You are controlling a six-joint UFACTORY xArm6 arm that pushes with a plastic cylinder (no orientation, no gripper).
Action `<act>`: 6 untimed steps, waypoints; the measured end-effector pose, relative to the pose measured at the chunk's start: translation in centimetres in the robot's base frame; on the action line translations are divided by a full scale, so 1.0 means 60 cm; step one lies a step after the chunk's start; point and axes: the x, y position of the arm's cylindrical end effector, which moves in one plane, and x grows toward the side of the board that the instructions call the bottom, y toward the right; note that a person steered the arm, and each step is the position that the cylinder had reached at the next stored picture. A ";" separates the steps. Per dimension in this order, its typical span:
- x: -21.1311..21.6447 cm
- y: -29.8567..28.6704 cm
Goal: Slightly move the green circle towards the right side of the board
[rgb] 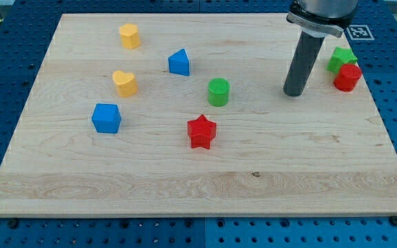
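The green circle stands on the wooden board a little right of its middle. My tip rests on the board to the right of the green circle, about a hundred pixels away and not touching it. The dark rod rises from the tip toward the view's top.
A red star lies below the green circle. A blue triangle-like block is up-left of it. A yellow heart, a yellow block and a blue cube are at the left. A green block and a red block touch at the right edge.
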 end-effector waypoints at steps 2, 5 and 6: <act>0.000 -0.160; -0.083 -0.284; -0.084 -0.345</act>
